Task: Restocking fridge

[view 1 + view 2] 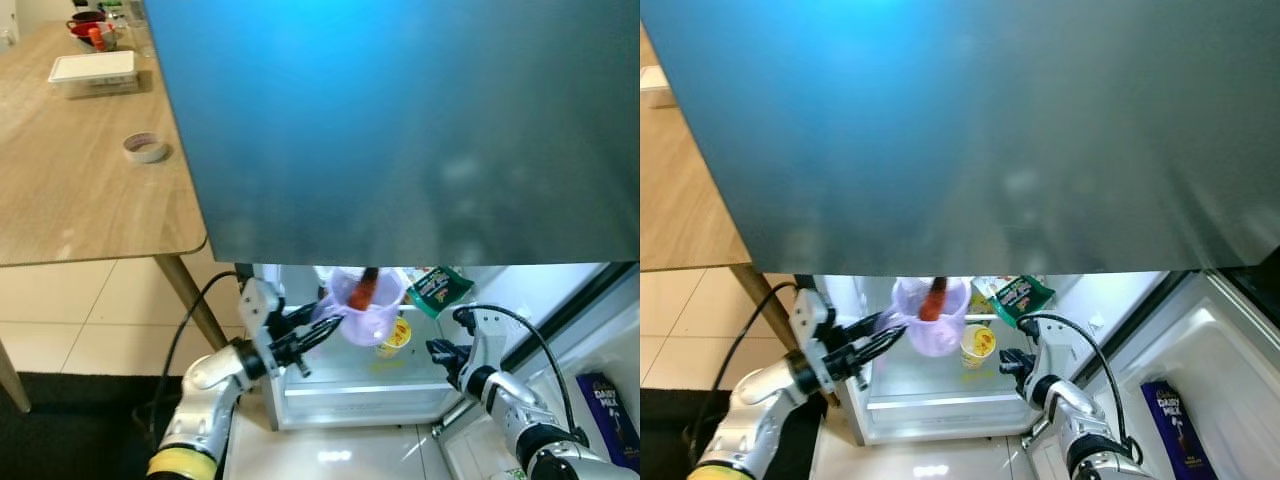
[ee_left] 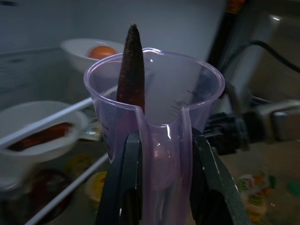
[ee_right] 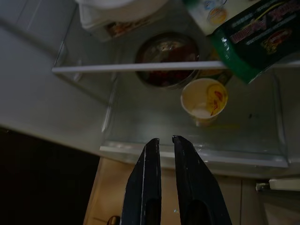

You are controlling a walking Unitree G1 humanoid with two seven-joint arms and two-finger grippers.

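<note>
My left gripper is shut on a clear purple measuring jug, held by its handle side at the open fridge's front. A dark orange carrot stands upright inside the jug. Past the jug, on the fridge shelves, a white bowl holds an orange fruit and another white bowl holds red food. My right gripper is shut with nothing in it, and hovers over the front edge of the lower glass shelf. Ahead of it stand a yellow cup, a dark bowl and a green packet.
The fridge's blue-grey top hides most of the inside. Its open door on the right carries a Dairy Milk bar. A wooden table to the left bears a tape roll and a white container.
</note>
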